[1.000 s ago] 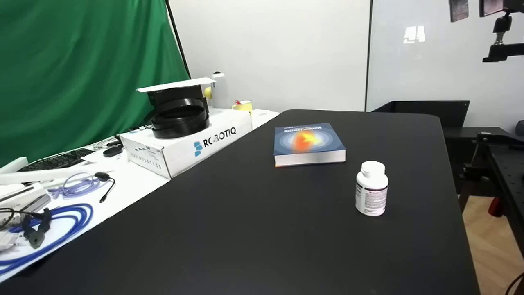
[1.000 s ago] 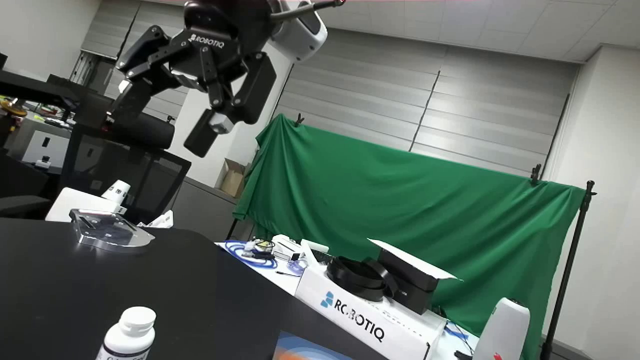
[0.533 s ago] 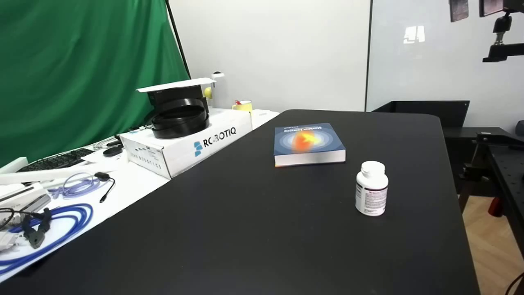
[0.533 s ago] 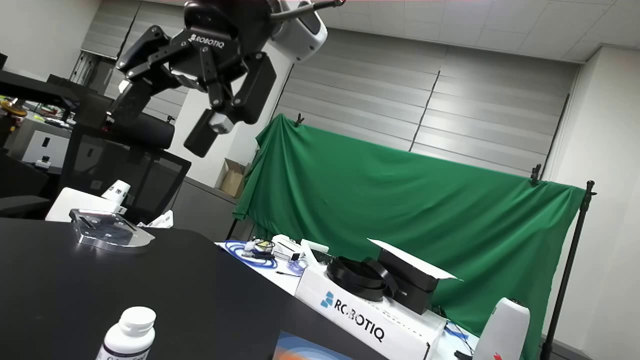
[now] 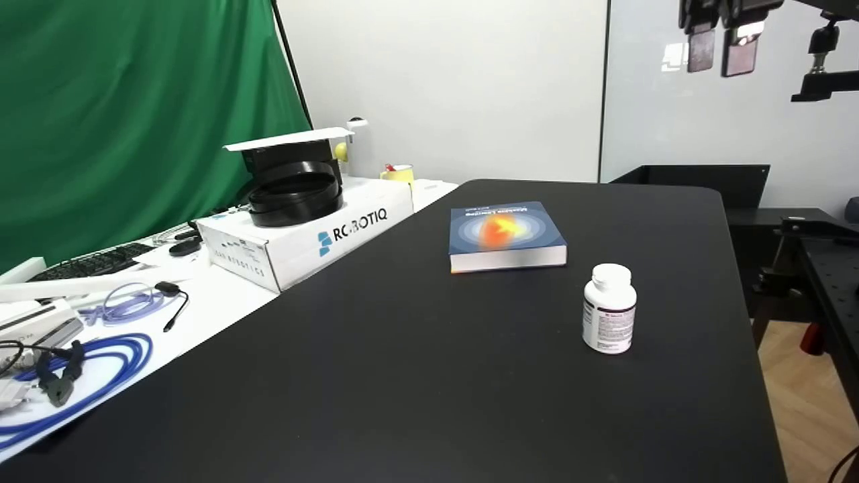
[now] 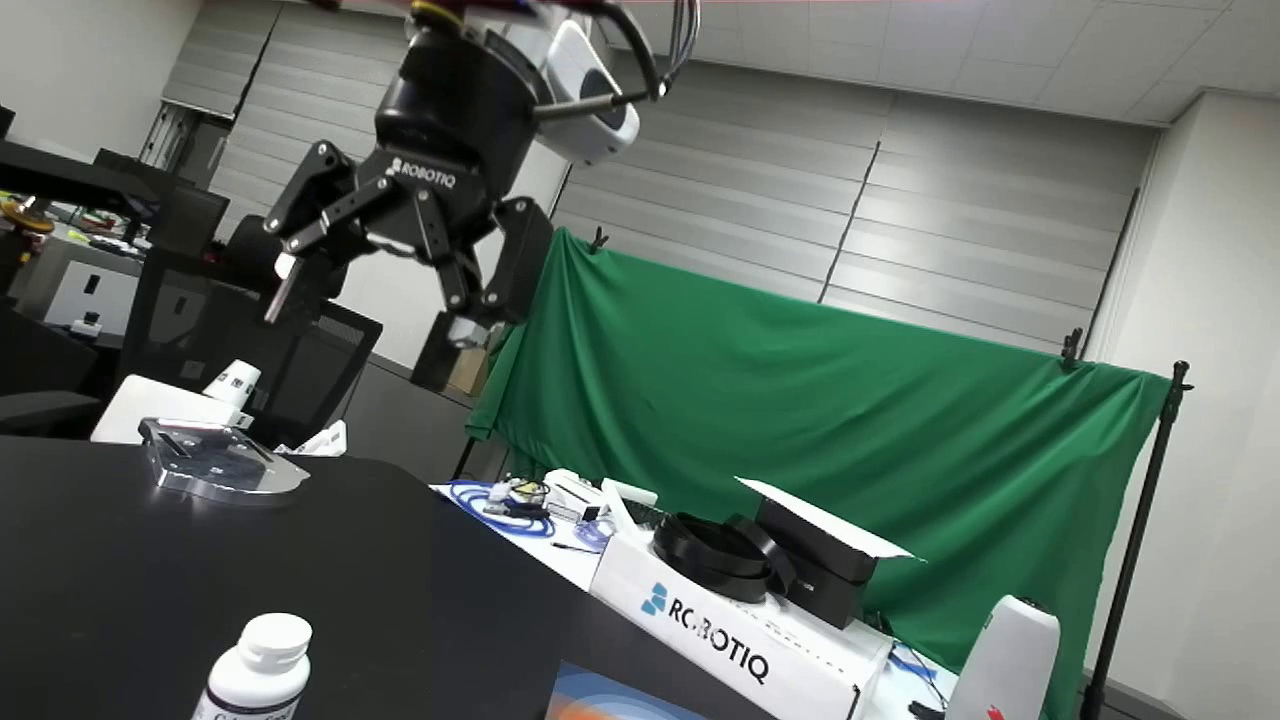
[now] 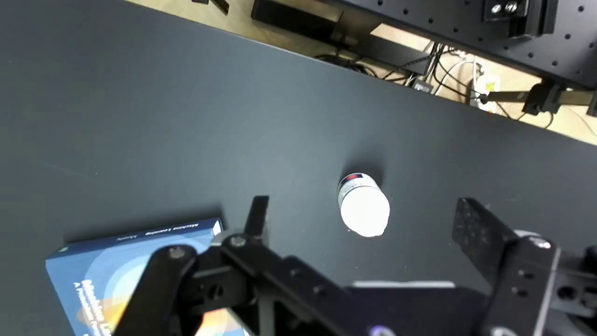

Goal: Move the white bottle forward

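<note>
The white bottle (image 5: 609, 315) stands upright on the black table. It also shows at the bottom edge in an exterior view (image 6: 255, 670), cut off below. In the wrist view I see the bottle (image 7: 364, 210) from above, its cap overexposed. My gripper (image 6: 352, 350) is open, empty and high above the table, apart from the bottle. It also shows at the top right in an exterior view (image 5: 720, 59). In the wrist view the bottle appears between the wide-apart fingers of my gripper (image 7: 364, 199).
A thick blue book (image 5: 507, 231) lies near the bottle. It shows at the lower left in the wrist view (image 7: 126, 261). A clear plate (image 6: 225, 465) lies at the table's far edge. A white Robotiq box (image 5: 322, 231) and cables stand on the adjoining white table.
My gripper has moved down, and leftward in an exterior view, in the last half second; it stays open. The bottle and the book have not moved.
</note>
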Action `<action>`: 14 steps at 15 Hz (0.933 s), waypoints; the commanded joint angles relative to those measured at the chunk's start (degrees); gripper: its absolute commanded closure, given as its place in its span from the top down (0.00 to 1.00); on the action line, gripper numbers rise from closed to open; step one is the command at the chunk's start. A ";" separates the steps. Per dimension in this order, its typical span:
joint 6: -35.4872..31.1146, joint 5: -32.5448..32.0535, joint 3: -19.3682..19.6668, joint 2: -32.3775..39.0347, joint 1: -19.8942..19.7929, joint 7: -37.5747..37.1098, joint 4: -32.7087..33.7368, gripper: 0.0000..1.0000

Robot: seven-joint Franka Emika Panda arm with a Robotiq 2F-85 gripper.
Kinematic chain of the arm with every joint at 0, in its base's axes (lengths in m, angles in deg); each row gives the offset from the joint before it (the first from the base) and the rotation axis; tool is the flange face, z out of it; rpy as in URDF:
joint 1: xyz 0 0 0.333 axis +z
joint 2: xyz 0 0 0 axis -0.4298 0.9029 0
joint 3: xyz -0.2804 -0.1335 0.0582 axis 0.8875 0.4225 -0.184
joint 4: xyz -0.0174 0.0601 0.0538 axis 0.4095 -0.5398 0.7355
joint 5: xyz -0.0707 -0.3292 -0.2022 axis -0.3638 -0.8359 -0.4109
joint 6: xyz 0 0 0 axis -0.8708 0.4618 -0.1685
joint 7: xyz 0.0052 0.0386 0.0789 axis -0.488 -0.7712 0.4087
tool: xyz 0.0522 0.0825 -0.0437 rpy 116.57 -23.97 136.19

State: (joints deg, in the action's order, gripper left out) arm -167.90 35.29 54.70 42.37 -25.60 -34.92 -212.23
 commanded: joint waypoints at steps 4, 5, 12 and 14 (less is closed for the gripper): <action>-17.04 -0.34 -1.47 13.94 0.73 -1.55 -0.87 1.00; -17.89 -0.81 -2.43 16.17 0.32 -3.13 -0.89 1.00; -17.69 0.01 -2.31 17.00 0.30 -1.07 -0.64 1.00; -17.69 0.01 -2.31 16.94 0.30 -1.07 -0.63 1.00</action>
State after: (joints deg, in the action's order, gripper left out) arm -185.78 35.22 52.51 59.36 -25.21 -36.02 -212.92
